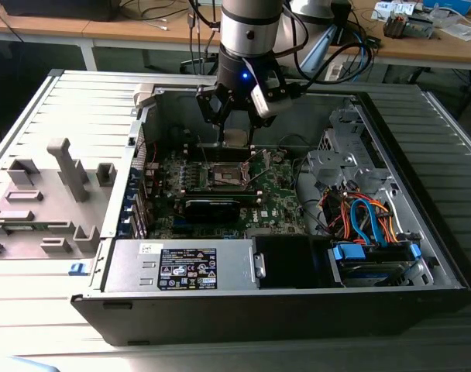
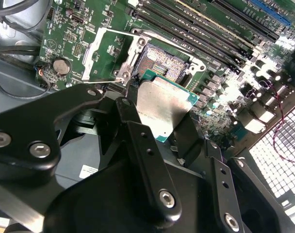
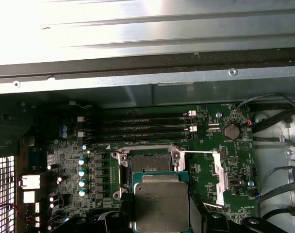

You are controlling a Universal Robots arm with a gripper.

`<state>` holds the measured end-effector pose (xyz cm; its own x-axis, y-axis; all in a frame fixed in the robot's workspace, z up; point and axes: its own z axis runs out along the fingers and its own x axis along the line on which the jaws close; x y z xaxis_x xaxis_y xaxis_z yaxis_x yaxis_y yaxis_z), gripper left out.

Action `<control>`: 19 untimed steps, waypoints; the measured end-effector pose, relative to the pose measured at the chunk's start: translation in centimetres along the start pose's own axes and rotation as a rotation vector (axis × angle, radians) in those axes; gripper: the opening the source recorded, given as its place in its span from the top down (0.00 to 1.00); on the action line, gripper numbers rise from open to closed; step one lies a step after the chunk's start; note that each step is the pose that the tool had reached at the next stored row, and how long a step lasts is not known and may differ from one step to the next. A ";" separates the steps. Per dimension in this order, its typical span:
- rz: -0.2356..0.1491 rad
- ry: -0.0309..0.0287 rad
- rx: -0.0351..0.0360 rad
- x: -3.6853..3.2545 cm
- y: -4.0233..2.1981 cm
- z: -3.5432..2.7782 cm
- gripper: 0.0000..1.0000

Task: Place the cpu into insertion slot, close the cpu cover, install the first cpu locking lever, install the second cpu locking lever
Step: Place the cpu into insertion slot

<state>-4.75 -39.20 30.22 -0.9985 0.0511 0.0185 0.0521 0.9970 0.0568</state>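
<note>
The claw (image 2: 159, 116) is clenched on the cpu (image 2: 164, 102), holding it tilted above and apart from the open insertion slot (image 3: 148, 160), beside which the cpu cover (image 3: 216, 174) lies swung open on the motherboard (image 3: 205, 145).

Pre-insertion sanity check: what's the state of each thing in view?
gripper: shut on the cpu.
cpu: held above the board, not seated in the slot.
insertion slot: uncovered and empty.
cpu cover: swung open, lying beside the slot.
computer case: side open, board exposed.
</note>
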 end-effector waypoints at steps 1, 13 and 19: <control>0.001 0.0000 0.0000 0.00 0.00 0.00 0.45; 0.012 -0.0007 -0.0002 0.00 0.00 0.01 0.45; 0.018 -0.0010 -0.0003 0.00 0.00 0.01 0.45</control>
<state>-4.75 -39.20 30.21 -0.9975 0.0686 0.0185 0.0696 0.9960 0.0568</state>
